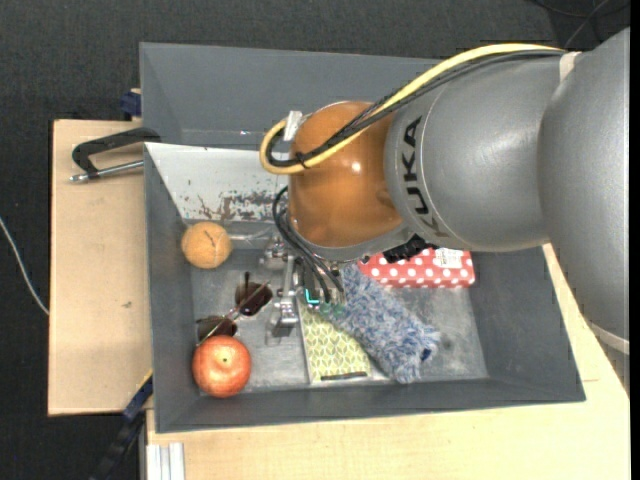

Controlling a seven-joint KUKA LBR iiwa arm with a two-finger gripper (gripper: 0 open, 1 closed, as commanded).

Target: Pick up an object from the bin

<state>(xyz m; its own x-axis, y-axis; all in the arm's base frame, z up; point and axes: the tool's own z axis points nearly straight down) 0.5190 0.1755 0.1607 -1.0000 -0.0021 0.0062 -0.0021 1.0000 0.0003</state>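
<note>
Grey bin (pixel 300 83) carries apple (pixel 221 366), sunglasses (pixel 247 301), cloth (pixel 392 330) (blue, fuzzy).

Bare bin floor (pixel 458 320) right of the blue cloth (pixel 392 330) — apple (pixel 221 365), sunglasses (pixel 243 306) as obstacles at left.

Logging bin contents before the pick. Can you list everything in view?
Round fruit: 1, tan-orange, left side near the back wall.
Apple: 1, red, front left corner.
Sunglasses: 1, dark brown, between fruit and apple.
Box: 1, red with white dots, right of centre, partly under the arm.
Knitted cloth: 1, blue-grey, front, right of centre.
Patterned packet: 1, green and white, front centre, beside the cloth.
Bin: 1, grey metal.
Arm: 1, grey, reaching in from the right, with an orange wrist cover and a yellow cable.
Gripper: 1, metal, low between sunglasses and packet.
</note>
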